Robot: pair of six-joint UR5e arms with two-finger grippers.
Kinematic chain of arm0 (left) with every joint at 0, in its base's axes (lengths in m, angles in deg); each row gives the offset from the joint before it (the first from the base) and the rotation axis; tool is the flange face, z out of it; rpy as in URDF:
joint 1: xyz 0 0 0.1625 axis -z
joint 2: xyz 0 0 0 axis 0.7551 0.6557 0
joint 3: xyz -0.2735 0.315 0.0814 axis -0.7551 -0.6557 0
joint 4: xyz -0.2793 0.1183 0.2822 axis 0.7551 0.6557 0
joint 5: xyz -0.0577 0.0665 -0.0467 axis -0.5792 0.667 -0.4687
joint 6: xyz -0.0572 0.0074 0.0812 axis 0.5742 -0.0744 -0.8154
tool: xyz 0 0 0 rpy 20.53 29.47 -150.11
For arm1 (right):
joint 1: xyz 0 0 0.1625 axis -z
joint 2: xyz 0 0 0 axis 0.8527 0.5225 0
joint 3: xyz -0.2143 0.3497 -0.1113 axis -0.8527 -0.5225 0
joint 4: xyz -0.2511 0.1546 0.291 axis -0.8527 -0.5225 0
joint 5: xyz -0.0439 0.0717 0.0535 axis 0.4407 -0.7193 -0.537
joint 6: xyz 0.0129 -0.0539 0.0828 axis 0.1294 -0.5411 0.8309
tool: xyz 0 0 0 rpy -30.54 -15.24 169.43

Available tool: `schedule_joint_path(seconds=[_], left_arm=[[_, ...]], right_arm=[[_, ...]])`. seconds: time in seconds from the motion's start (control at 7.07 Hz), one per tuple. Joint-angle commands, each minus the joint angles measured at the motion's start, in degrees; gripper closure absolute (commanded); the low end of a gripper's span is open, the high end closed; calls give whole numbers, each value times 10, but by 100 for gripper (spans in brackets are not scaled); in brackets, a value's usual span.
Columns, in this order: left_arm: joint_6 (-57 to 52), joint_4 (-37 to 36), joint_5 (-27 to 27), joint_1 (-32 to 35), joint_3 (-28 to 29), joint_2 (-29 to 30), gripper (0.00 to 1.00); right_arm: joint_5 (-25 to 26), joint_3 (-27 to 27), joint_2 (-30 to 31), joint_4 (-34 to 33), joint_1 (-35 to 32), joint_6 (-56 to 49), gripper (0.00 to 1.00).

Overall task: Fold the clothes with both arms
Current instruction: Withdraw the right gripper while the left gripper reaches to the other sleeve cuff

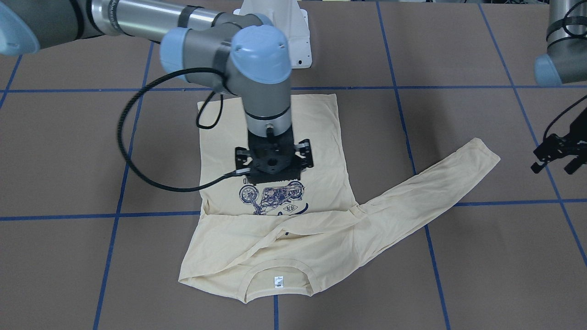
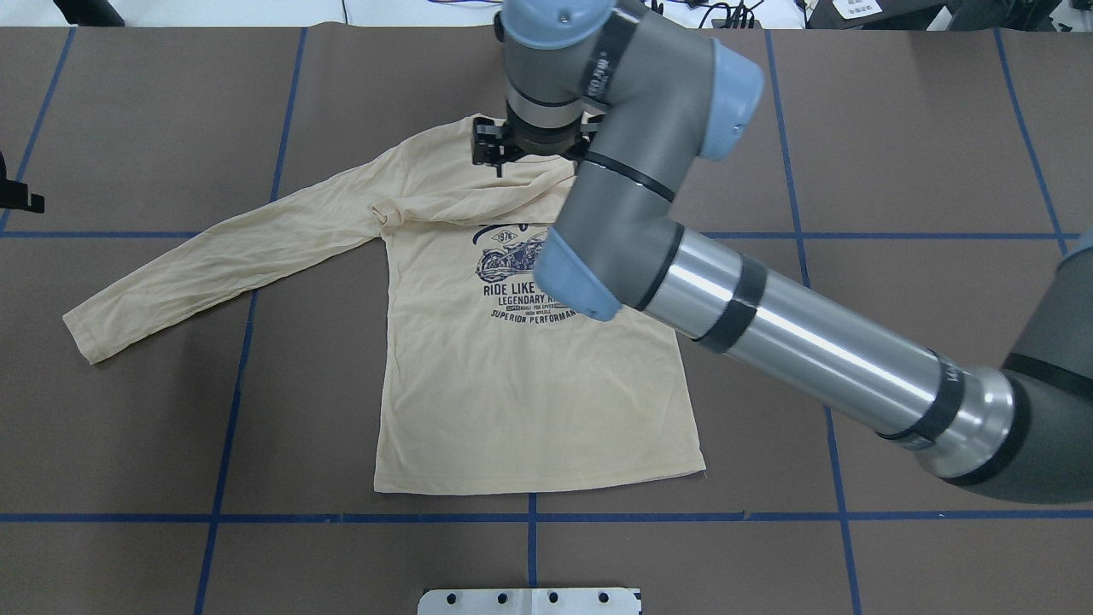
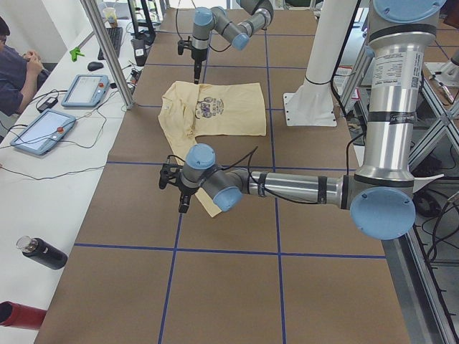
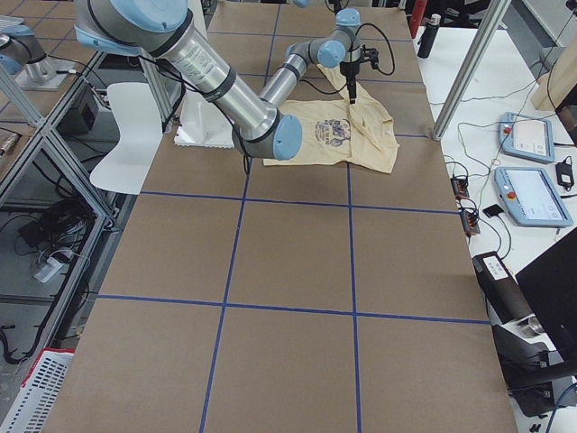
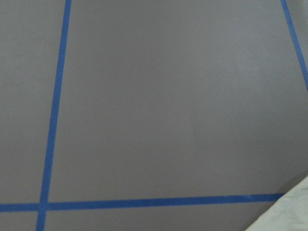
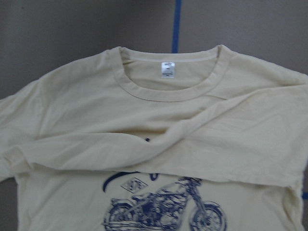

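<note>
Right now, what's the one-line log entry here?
T-shirt face-up, one sleeve folded across chest | right gripper above chest | left gripper beyond outstretched sleeve

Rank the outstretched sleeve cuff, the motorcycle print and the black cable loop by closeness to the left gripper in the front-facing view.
From the left gripper:
1. sleeve cuff, close beside it.
2. motorcycle print, central.
3. black cable loop, far opposite side.

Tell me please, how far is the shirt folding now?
Done: one sleeve lies folded across the chest of the T-shirt. In hand: the right claw hovers over the print. Left: the other sleeve lies stretched out near the left claw; body unfolded.
</note>
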Motion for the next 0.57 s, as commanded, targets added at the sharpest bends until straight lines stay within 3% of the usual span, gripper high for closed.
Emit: schedule_joint_path(seconds=[0.0, 0.28, 0.42], left_arm=[[89, 12, 62, -82, -41, -49, 1], [157, 77, 108, -141, -38, -87, 1], [167, 77, 130, -160, -31, -87, 2]], right_arm=[[-20, 125, 101, -108, -24, -70, 0], [-42, 177, 138, -211, -43, -154, 0], [-47, 210, 178, -209, -47, -171, 0]])
